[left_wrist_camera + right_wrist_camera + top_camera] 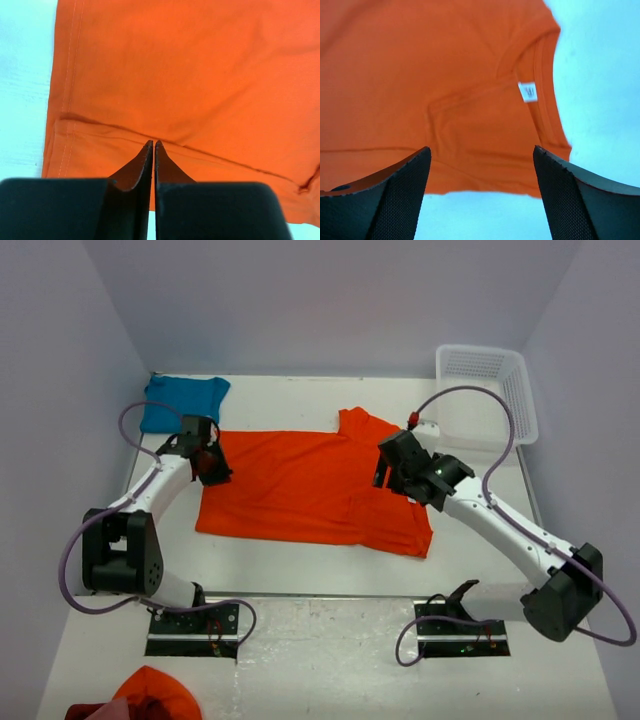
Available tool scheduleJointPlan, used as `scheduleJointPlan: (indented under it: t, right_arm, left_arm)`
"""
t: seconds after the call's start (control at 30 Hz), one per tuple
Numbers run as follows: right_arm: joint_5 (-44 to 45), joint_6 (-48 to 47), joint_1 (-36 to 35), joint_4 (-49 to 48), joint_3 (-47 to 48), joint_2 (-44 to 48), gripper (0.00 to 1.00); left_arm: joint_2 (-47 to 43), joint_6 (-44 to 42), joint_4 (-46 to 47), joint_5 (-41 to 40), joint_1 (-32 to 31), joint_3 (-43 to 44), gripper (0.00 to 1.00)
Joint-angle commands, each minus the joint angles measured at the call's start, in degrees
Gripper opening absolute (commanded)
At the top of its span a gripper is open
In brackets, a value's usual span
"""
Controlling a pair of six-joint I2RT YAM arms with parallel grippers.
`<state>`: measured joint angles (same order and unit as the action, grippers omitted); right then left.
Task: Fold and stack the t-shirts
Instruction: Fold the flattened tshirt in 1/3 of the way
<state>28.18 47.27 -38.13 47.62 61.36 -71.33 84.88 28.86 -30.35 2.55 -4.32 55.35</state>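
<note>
The orange t-shirt (310, 485) lies spread flat on the table's middle, collar to the right, with its near part folded over. The teal-blue t-shirt (183, 400) lies folded at the back left corner. My left gripper (208, 462) is shut at the orange shirt's left edge. In the left wrist view its tips (153, 143) hover above a fold line of the orange shirt (190, 75), and no cloth shows between them. My right gripper (392, 468) is open and empty over the collar end. In the right wrist view (481, 148) it hovers above the shirt (420, 75) and its white neck label (527, 92).
A white plastic basket (487, 390) stands at the back right corner. A heap of orange and red cloth (150, 695) lies at the near left, in front of the arm bases. Pale walls close in the table at the left, back and right.
</note>
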Motion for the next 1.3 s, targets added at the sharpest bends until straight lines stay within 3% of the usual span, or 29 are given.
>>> scheduleJointPlan:
  t: [0.0,0.13,0.23,0.33,0.37,0.4,0.6,0.7,0.8,0.9,1.07,1.27]
  right_arm:
    - [4.2,-11.9,1.7,-3.3,7.0,-6.9,0.84]
    - [-1.0,-16.6,6.7,3.0,20.2,-18.9,0.81]
    - [-8.6,-20.8,9.8,-1.3,26.3,-24.4,0.75]
    - [-8.8,-22.1,10.7,0.0,34.0,-31.2,0.45]
    - [-8.7,-21.9,10.7,2.0,37.5,-32.8,0.28]
    - [-8.8,-21.4,10.7,2.2,38.0,-34.7,0.00]
    - [-15.3,-19.8,10.8,-1.7,33.7,-37.7,0.00]
    - [-21.6,-18.3,10.4,-6.0,26.9,-35.7,0.00]
    - [-23.2,-16.6,9.0,-11.4,17.9,-30.6,0.00]
    - [-24.3,-16.2,7.6,-13.8,11.5,-27.6,0.00]
    - [-26.4,-15.5,7.2,-15.1,7.6,-25.4,0.00]
    - [-24.8,-14.6,6.9,-14.6,6.5,-27.3,0.00]
  left_arm:
    - [0.6,-1.3,-0.2,-1.2,-0.4,6.2,0.04]
    - [4.3,-1.7,-0.8,0.0,-0.5,11.9,0.15]
    - [6.9,-2.5,-2.3,0.1,-0.5,17.0,0.21]
    - [10.0,-3.2,-2.7,2.8,-0.5,20.3,0.20]
    - [12.0,-3.5,-3.0,3.8,-0.6,21.0,0.06]
    - [12.9,-3.5,-3.3,4.0,-0.6,22.2,0.00]
    - [20.8,-4.3,-4.2,3.9,-0.8,25.0,0.00]
    - [22.8,-3.8,-5.2,4.7,-0.9,25.1,0.00]
    - [19.8,-2.2,-5.2,2.9,-2.1,21.0,0.00]
    - [10.4,-1.2,-4.3,1.8,-6.1,15.0,0.00]
    - [-0.7,1.3,-4.3,2.5,-10.6,5.5,0.00]
    - [-4.4,3.0,-4.4,2.5,-12.9,-1.5,0.00]
